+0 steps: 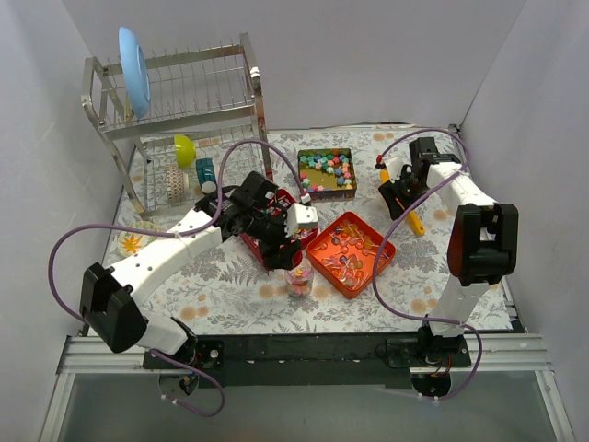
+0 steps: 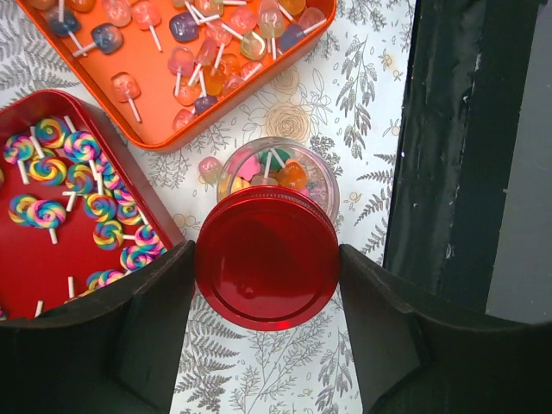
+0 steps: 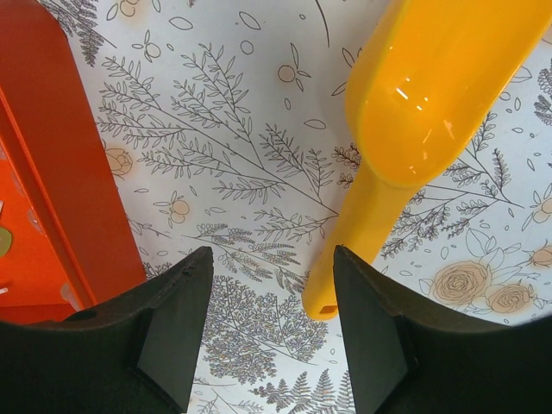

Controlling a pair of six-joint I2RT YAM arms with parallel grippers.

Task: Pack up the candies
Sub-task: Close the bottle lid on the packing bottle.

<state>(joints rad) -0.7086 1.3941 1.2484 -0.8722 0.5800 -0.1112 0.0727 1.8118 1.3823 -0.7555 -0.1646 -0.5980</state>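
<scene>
My left gripper (image 2: 267, 260) is shut on a round red lid (image 2: 266, 276), one finger on each side of its rim. It hovers over a clear jar (image 2: 326, 172) that holds a few candies (image 2: 291, 175); one loose candy (image 2: 210, 166) lies beside the jar. Clear-wrapped reddish lollipop candies (image 2: 181, 60) fill the orange tray (image 2: 155, 142). Striped swirl ones (image 2: 82, 181) lie in the red tray (image 2: 17, 285). Pastel pieces (image 1: 327, 168) sit in a square tin at the back. My right gripper (image 3: 272, 259) stands open over the yellow scoop's handle (image 3: 345, 259), holding nothing.
The yellow scoop (image 1: 414, 221) lies on the floral cloth to the right of the orange tray (image 1: 352, 253). A metal dish rack (image 1: 175, 110) with a blue plate and cups stands at the back left. The dark table edge (image 2: 457, 138) runs close to the jar.
</scene>
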